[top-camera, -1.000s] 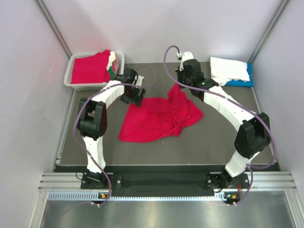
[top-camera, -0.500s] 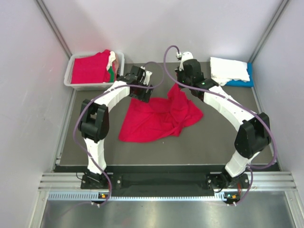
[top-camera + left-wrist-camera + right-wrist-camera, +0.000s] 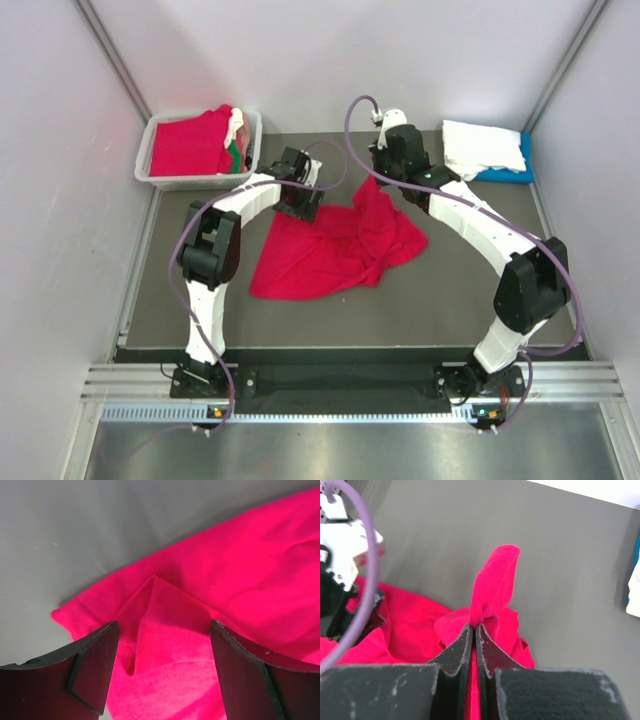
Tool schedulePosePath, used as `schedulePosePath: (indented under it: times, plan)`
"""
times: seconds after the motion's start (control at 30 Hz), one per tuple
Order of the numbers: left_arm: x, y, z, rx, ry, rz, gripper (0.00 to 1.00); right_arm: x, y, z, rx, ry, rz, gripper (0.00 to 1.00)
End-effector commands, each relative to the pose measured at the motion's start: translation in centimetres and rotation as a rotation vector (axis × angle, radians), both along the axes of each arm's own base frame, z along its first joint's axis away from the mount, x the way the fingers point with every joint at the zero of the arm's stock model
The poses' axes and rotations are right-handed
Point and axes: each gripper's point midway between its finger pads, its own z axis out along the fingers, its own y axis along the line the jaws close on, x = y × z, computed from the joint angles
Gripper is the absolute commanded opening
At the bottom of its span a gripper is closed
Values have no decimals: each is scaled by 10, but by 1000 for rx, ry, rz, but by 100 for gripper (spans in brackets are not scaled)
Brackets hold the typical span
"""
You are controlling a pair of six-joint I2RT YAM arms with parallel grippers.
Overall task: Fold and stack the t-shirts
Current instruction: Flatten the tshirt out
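A red t-shirt (image 3: 335, 248) lies crumpled on the dark mat in the middle of the top view. My right gripper (image 3: 474, 627) is shut on a fold of it at its far edge, and the pinched cloth (image 3: 495, 582) stands up past the fingertips. My left gripper (image 3: 164, 627) hovers open over the shirt's far left corner (image 3: 150, 605), one finger on each side of a raised crease, nothing held. In the top view the left gripper (image 3: 300, 200) is at the shirt's upper left and the right gripper (image 3: 375, 180) at its upper right.
A pale plastic tub (image 3: 160, 180) at the back left holds more red cloth (image 3: 190, 145). A folded white shirt (image 3: 483, 147) lies on a blue one (image 3: 510, 175) at the back right. White walls close in both sides.
My left arm swung right from beside the tub to the shirt's far left corner. The right gripper and the shirt stayed where they were.
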Motion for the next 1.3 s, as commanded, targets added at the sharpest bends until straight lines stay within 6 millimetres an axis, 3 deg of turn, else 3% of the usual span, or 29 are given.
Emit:
schedulePosePath:
  times: [0.0,0.17,0.33,0.4,0.47,0.63,0.73,0.83,0.9,0.93,1.0,1.03,1.07,1.13,1.17,1.27]
  plan:
    - [7,-4,11,-22,-25,12,78,2,-3,24,46,-63,-11,0]
    - [5,-2,14,-18,-35,14,72,2,-2,22,54,-60,-8,0]
    - [2,-2,13,-22,-28,12,34,2,1,19,62,-53,0,0]
    - [2,-1,13,-22,-28,12,25,1,1,18,63,-51,1,0]
    - [2,0,15,-18,-33,15,2,1,2,16,62,-48,3,0]
    - [4,7,31,-4,-60,34,0,1,1,17,57,-51,5,0]
    - [10,17,56,-36,-96,69,0,3,-1,24,46,-67,2,0]
    - [24,43,89,-97,-124,152,0,5,-5,38,37,-93,-8,0]
    - [35,71,108,-159,-121,219,0,7,-7,47,37,-108,-15,0]
    - [42,80,129,-190,-140,239,0,9,-9,60,40,-135,-19,0]
    - [50,114,153,-218,-172,299,0,9,-12,76,42,-162,-26,0]
    - [55,126,175,-222,-221,315,0,8,-15,94,48,-196,-34,0]
    - [54,144,193,-217,-263,342,0,7,-17,99,43,-202,-36,0]
    - [49,155,220,-230,-322,356,0,2,-23,124,48,-246,-50,0]
    - [41,176,245,-243,-376,389,0,-2,-26,132,53,-260,-53,0]
    - [17,184,287,-249,-454,392,0,-19,-38,162,76,-321,-67,0]
